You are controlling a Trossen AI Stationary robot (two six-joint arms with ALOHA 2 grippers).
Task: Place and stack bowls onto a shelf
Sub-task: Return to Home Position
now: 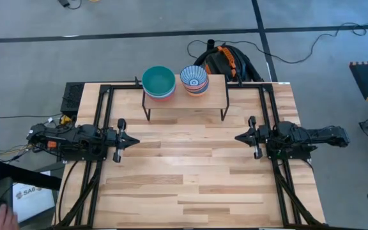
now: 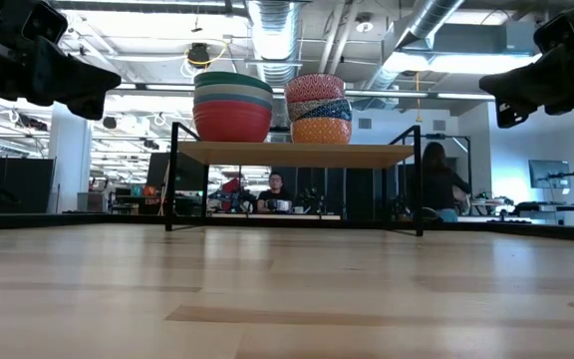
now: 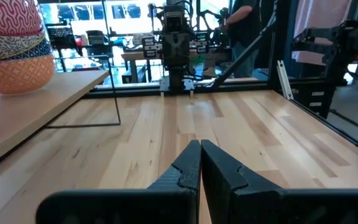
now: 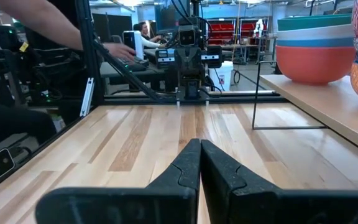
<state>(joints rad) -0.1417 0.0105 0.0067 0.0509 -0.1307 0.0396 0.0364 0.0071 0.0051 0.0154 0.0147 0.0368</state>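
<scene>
Your left hand [image 1: 133, 140] and right hand [image 1: 239, 137] are hovering over opposite tabletop [image 1: 190, 179] sides, fingers pinched together. Teal-topped bowl stack [image 1: 158, 81] and blue-patterned-topped bowl stack [image 1: 193, 78] are sitting side by side on the shelf [image 1: 216, 97].

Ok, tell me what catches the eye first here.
Two stacks of bowls sit side by side on the shelf at the back of the table: one topped by a teal bowl, the other by a blue-and-white patterned bowl. The left arm and right arm wait at either side, jaws shut.
</scene>
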